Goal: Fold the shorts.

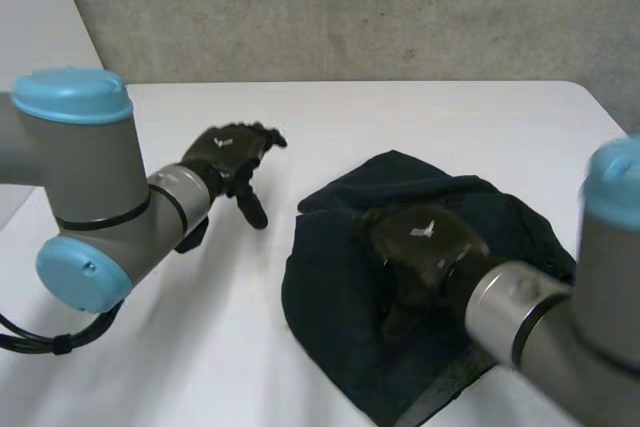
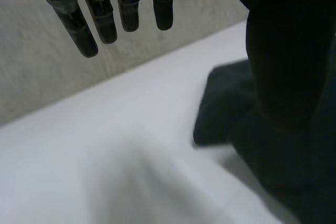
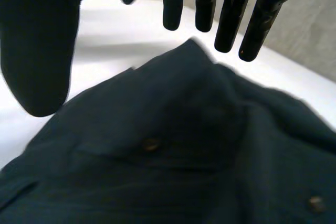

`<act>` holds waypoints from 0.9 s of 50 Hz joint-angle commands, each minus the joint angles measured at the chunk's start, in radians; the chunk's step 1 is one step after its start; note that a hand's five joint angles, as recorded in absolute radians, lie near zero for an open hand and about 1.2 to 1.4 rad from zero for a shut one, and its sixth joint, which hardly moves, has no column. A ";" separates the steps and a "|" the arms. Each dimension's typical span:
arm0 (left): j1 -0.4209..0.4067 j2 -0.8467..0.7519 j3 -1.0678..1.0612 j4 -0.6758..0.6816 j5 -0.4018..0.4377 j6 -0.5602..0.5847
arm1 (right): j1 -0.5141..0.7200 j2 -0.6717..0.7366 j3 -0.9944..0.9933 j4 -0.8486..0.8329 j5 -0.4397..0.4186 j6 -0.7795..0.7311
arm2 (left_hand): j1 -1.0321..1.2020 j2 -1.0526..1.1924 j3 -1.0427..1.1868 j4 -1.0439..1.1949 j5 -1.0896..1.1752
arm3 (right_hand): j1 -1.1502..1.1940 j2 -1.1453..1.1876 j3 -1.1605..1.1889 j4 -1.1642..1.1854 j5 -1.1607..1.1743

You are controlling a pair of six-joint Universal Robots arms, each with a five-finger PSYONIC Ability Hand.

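Dark navy shorts (image 1: pixel 340 277) lie crumpled on the white table (image 1: pixel 400 117), right of the middle. In the right wrist view the shorts (image 3: pixel 173 150) show a pocket flap with a button. My right hand (image 1: pixel 420 247) hovers over the middle of the shorts, fingers (image 3: pixel 231 19) straight and spread, thumb apart, holding nothing. My left hand (image 1: pixel 230 162) is raised over bare table to the left of the shorts, fingers (image 2: pixel 105 19) straight and relaxed, empty. In the left wrist view the shorts (image 2: pixel 226 108) lie beyond its thumb.
A grey concrete wall (image 1: pixel 350 7) stands behind the table's far edge. Bare white table surface stretches to the left of the shorts and behind them.
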 commanded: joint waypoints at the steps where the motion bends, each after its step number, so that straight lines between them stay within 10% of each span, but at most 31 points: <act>1: 0.015 -0.076 0.009 0.005 0.018 -0.001 | 0.114 0.054 0.088 -0.093 0.122 0.030 | 0.025 0.035 0.033 0.037 0.035 | 0.142 0.107 0.072 0.074 0.073; 20: 0.002 -0.053 -0.022 0.053 -0.060 -0.002 | 0.177 0.136 0.183 -0.186 0.155 0.030 | 0.022 0.032 0.030 0.034 0.032 | 0.186 0.151 0.116 0.118 0.117; 28: 0.004 -0.048 -0.042 0.053 -0.062 -0.004 | 0.167 0.136 0.177 -0.231 0.227 0.005 | 0.022 0.032 0.030 0.034 0.032 | 1.134 1.098 1.063 1.066 1.064; 45: -0.015 0.015 -0.149 0.054 -0.056 -0.002 | 0.029 -0.081 -0.021 -0.151 0.247 -0.467 | 0.025 0.035 0.033 0.037 0.035 | 1.134 1.098 1.063 1.066 1.064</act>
